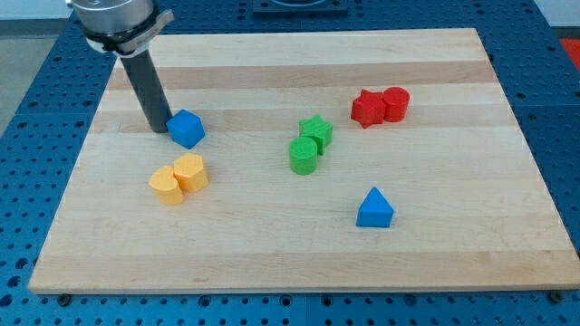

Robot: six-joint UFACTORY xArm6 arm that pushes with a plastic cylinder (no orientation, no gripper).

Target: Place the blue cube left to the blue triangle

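The blue cube (187, 129) sits on the wooden board at the view's upper left. My tip (159, 129) rests on the board right at the cube's left side, touching it or nearly so. The blue triangle (374, 208) lies far off toward the view's lower right, well apart from the cube.
Two orange blocks (178, 177) sit together just below the blue cube. A green star (316, 131) and a green cylinder (304, 155) stand in the middle, between cube and triangle. A red star (367, 109) and a red cylinder (396, 103) sit at the upper right. The wooden board (290, 254) lies on a blue perforated table.
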